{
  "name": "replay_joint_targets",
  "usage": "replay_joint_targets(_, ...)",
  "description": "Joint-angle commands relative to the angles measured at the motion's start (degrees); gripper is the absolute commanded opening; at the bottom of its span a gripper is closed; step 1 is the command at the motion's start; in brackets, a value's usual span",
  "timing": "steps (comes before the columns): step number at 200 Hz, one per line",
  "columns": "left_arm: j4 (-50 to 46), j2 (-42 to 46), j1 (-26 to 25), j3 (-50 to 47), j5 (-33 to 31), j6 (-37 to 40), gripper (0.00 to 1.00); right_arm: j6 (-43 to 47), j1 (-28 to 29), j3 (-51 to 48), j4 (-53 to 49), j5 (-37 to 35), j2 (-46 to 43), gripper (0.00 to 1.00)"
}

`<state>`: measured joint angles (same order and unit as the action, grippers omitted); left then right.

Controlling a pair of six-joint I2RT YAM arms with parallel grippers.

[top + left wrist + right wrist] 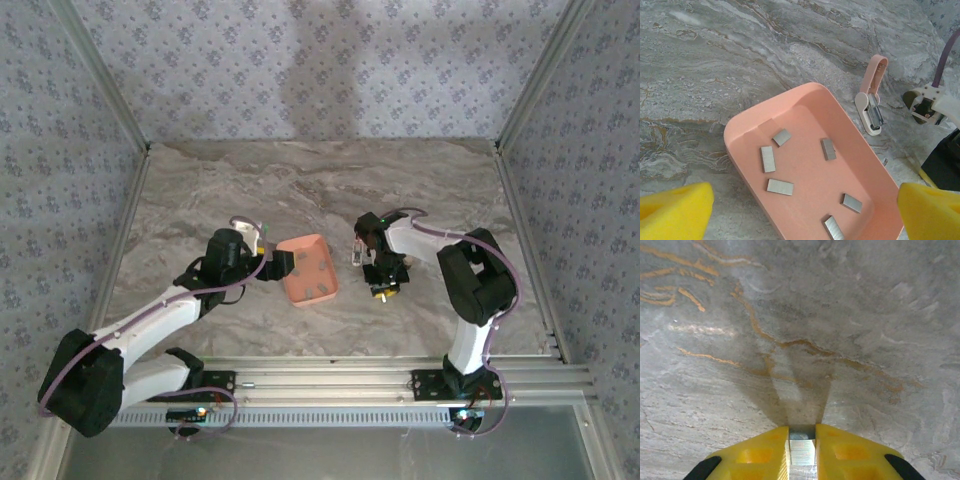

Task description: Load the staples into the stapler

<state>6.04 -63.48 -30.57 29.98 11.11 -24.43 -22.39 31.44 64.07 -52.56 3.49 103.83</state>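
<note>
Several grey staples [768, 159] lie scattered in the salmon tray [765, 117]. The tray [322, 245] sits mid-table. The pale pink and white stapler [871, 95] lies open on the marble just beyond the tray's far right corner, its metal channel showing. In the top view the stapler [357, 252] is right of the tray. My left gripper [802, 210] hangs open over the tray, its yellow pads [675, 212] wide apart; it [275, 262] is at the tray's left side. My right gripper [802, 432] is shut on a staple strip [802, 452], low over bare marble and near the stapler [383, 288].
The marble table [330, 190] is bordered by aluminium frame rails [400, 380] at the near edge and sides, with patterned walls behind. Bare marble extends behind the tray and stapler. The right arm's white link [932, 102] stands just right of the stapler.
</note>
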Motion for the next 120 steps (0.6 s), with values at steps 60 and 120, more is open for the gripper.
replay_joint_targets(60, -0.8, 1.5, -0.5, 0.7, -1.7, 1.3, 0.94, -2.0, -1.0, -2.8, 4.4, -2.2, -6.1, 0.16)
replay_joint_targets(120, 1.3, 3.1, -0.3, -1.6, -4.9, 0.3, 0.95, -9.7, -0.4, -9.3, 29.8, -8.5, -18.4, 0.17)
